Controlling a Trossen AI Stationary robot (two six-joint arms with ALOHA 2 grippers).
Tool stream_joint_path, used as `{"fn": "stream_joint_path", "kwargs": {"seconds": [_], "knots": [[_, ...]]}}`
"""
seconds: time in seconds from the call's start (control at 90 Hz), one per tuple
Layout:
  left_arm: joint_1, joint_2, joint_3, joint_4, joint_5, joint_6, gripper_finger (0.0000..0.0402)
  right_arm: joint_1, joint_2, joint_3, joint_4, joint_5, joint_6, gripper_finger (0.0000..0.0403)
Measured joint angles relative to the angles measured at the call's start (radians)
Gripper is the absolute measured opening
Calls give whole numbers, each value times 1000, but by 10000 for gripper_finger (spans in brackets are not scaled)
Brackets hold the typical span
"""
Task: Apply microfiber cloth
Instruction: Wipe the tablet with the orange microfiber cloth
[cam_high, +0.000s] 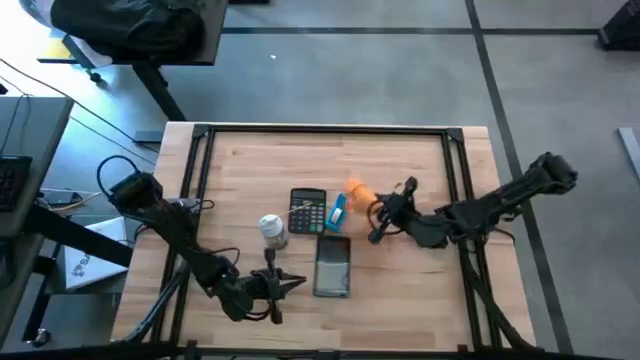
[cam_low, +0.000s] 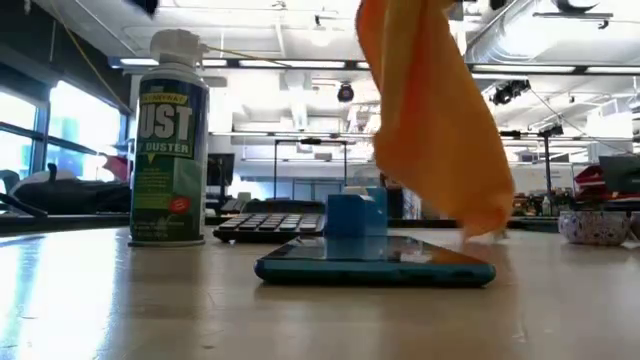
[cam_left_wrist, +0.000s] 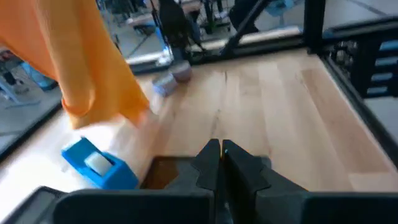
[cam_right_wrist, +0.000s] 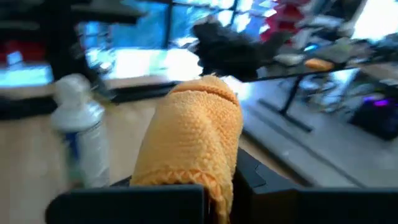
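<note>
On the wooden table (cam_high: 400, 300), high view: one right gripper (cam_high: 381, 212) at centre-right, its fingers pinching the microfiber cloth (cam_high: 357, 191), of which only a small orange bunch shows beside the gripper, the rest hidden by the arm; one left gripper (cam_high: 292, 285) over the table left of the phone, fingers pressed together, holding nothing; one black calculator (cam_high: 308, 211), keys too small to read; one small blue object (cam_high: 337, 212) just beside its right edge; one spray can (cam_high: 273, 231) seen from above, label hidden; one dark phone (cam_high: 333, 266) lying flat near the calculator.

Low view: cloth (cam_low: 430, 120) hanging free above the table, upper end cut off by the frame, the gripper holding it out of sight; its lower edge hangs close above the far end of the phone (cam_low: 375, 268), contact not determinable; can (cam_low: 168, 140) upright, label reading "UST" and "DUSTER", first letter turned out of sight, fine print illegible; blue object (cam_low: 355, 213) behind the phone; calculator (cam_low: 270, 226) partly hidden behind both.

Left wrist view: own fingers (cam_left_wrist: 205, 168) closed tip to tip; cloth (cam_left_wrist: 87, 62) hanging, top cut off; blue object (cam_left_wrist: 96, 163) below it with one pale patch on its face; the far end of the table blurred.

Right wrist view: cloth (cam_right_wrist: 193, 143) bunched between the gripper's fingers, covering most of them; can (cam_right_wrist: 78, 130) blurred, label unreadable.
</note>
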Motion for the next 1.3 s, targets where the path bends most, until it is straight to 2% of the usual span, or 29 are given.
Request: {"fn": "stream_joint_path", "kwargs": {"seconds": [0.133, 0.222, 0.489, 0.711, 0.889, 1.1, 1.3], "knots": [[19, 89, 0, 75, 54, -33, 0, 14, 129, 0, 50, -181, 68, 0], [31, 164, 0, 132, 69, -54, 0, 26, 226, 0, 112, -258, 85, 0], [87, 344, 0, 268, 154, -160, 0, 48, 496, -1, 161, -281, 278, 0], [127, 398, 0, 271, 238, -202, 0, 36, 636, -1, 369, -364, 289, 0], [141, 400, 3, 261, 269, -210, 0, -3, 707, -1, 436, -428, 374, 0], [141, 400, 3, 255, 270, -210, 0, -37, 712, -1, 433, -468, 392, 0], [138, 400, 3, 241, 269, -223, 0, -78, 682, 2, 250, -331, 495, 0]]}}
